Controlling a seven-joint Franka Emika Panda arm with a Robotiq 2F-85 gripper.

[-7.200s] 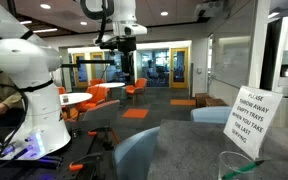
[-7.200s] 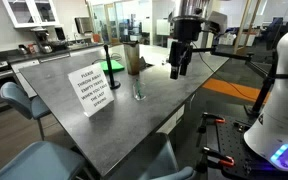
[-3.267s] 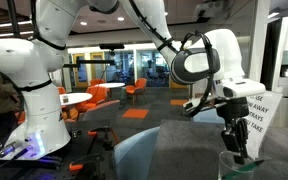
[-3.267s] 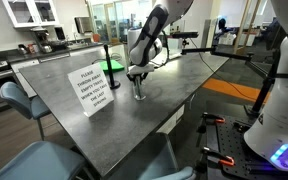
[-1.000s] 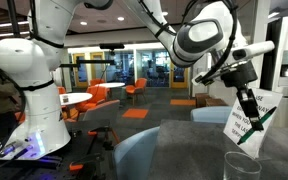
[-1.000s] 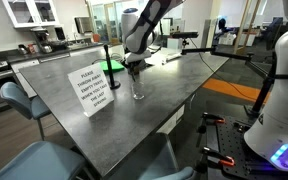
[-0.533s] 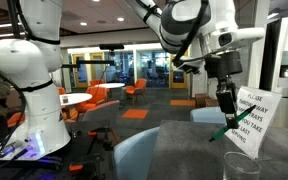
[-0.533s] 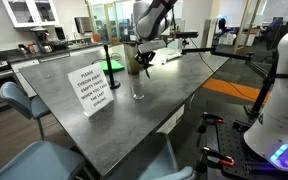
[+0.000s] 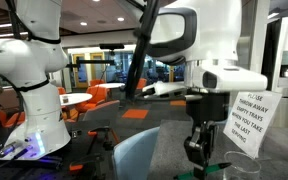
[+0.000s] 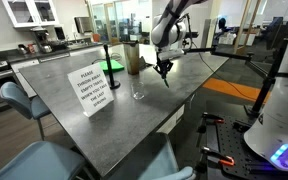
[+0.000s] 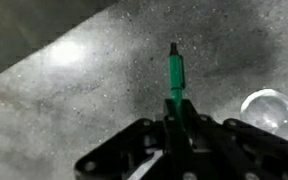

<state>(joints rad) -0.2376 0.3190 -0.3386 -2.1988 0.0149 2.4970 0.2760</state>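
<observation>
Green plastic marker pen (image 11: 175, 72) sits pinched in the tightly closed claw (image 11: 179, 125), tip toward 12 o'clock above the grey speckled bench (image 11: 64, 80). Best to steer clear of the clear drinking glass (image 11: 269, 108) at 4 o'clock.

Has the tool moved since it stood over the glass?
Yes. In an exterior view the tool, shut on a green marker, is right of the glass, farther from the sign.

One green marker (image 11: 175, 75), one glass (image 10: 137, 90), one sign (image 10: 91, 88).
</observation>
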